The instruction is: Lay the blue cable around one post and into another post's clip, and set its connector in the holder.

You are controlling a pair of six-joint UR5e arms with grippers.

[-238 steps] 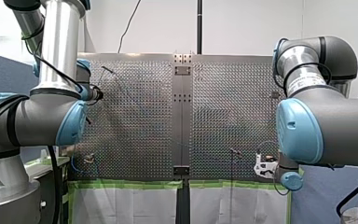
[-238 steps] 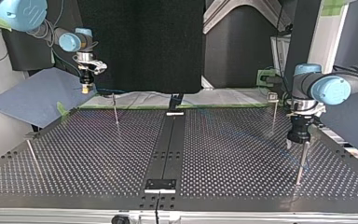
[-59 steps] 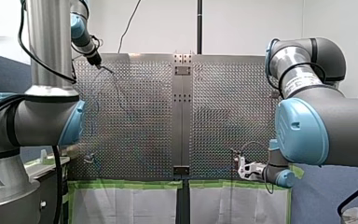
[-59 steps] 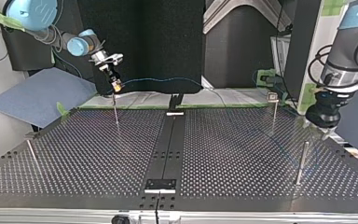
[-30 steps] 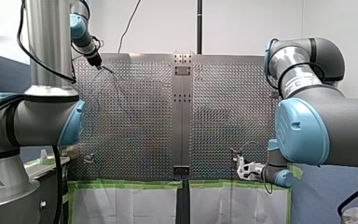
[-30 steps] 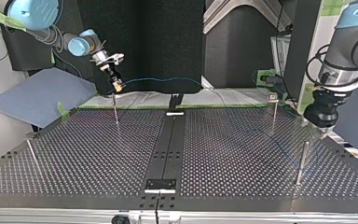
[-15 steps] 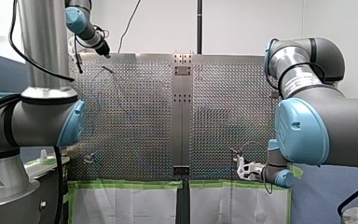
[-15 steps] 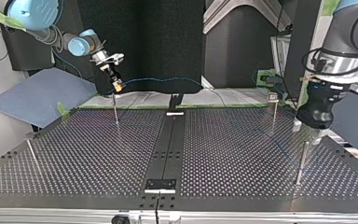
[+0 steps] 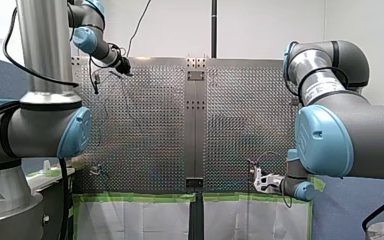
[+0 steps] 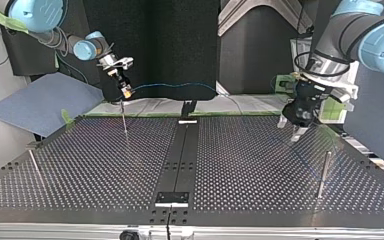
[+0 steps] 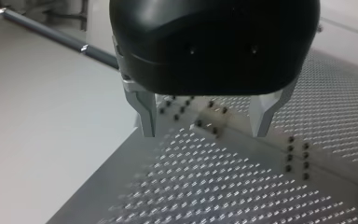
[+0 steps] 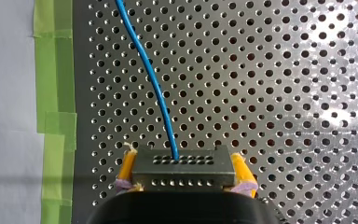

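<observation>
Hazards: my right claw (image 12: 183,164) clamped on connector (image 12: 182,173), blue cable (image 12: 153,86) running from it over tabletop (image 12: 284,70). My left claw (image 11: 204,128) apart, empty, above tabletop. I judge unheld slack may sag and miss post (image 10: 323,172); connector may twist between yellow pads (image 12: 127,166), seat crooked.

Left arm (image 9: 87,37): reaching far left; black metal-fingered gripper (image 11: 204,127), jaws wide apart, pointing downward. Right arm (image 9: 330,135): low at near right; yellow-padded gripper (image 12: 184,179) clamped on dark perforated rectangular connector (image 12: 182,161).
</observation>
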